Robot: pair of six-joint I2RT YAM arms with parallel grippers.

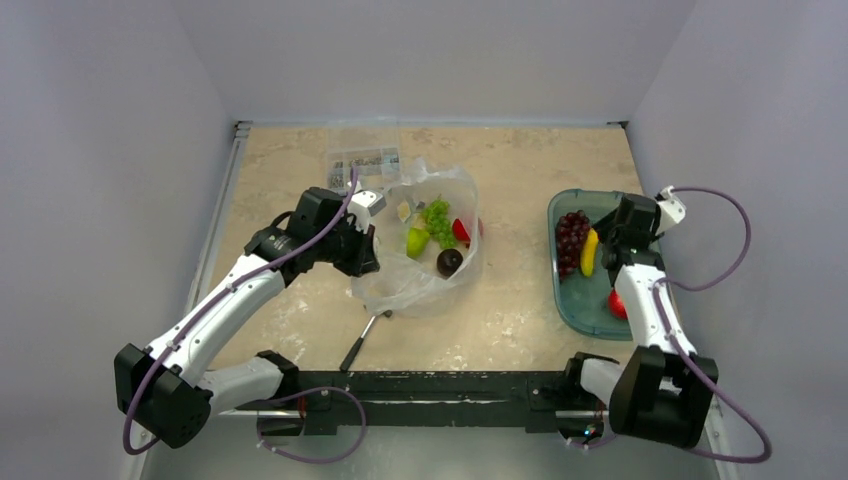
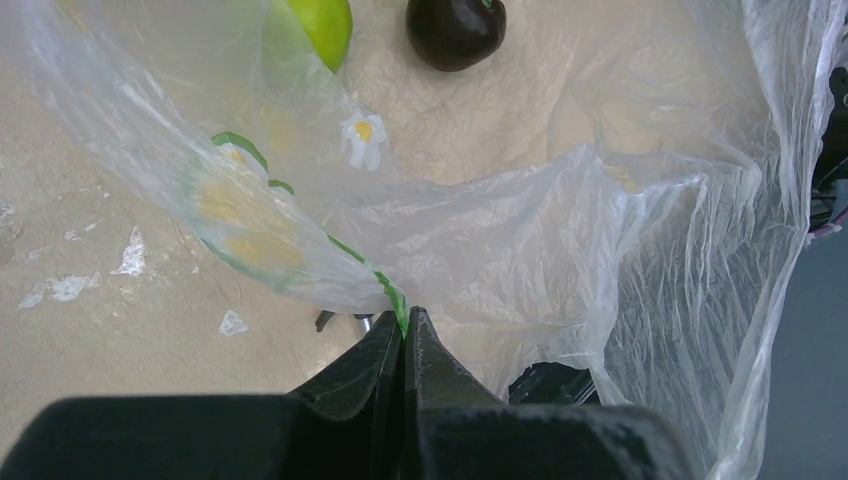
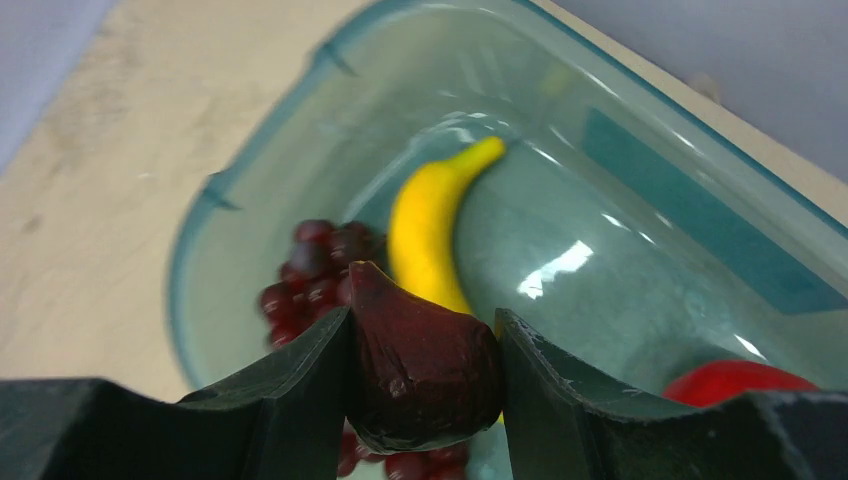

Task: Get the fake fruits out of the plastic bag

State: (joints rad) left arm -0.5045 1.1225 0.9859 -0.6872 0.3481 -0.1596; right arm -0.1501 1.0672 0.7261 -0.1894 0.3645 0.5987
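The plastic bag (image 1: pixel 425 285) lies open mid-table. It holds green grapes (image 1: pixel 437 218), a green fruit (image 1: pixel 417 241), a red fruit (image 1: pixel 462 231) and a dark plum (image 1: pixel 449 262). My left gripper (image 1: pixel 372 255) is shut on the bag's left rim and holds it up. The left wrist view shows the jaws (image 2: pixel 404 325) pinching the green-printed film (image 2: pixel 520 230), with the green fruit (image 2: pixel 322 25) and the plum (image 2: pixel 455 30) beyond. My right gripper (image 3: pixel 424 314) is shut on a dark maroon fruit (image 3: pixel 425 370) above the teal tray (image 3: pixel 650 180).
The teal tray (image 1: pixel 570 305) at the right holds dark purple grapes (image 1: pixel 571 240), a banana (image 1: pixel 590 252) and a red fruit (image 1: pixel 618 303). A hammer (image 1: pixel 362 340) lies in front of the bag. A clear box of small parts (image 1: pixel 362 160) stands behind it.
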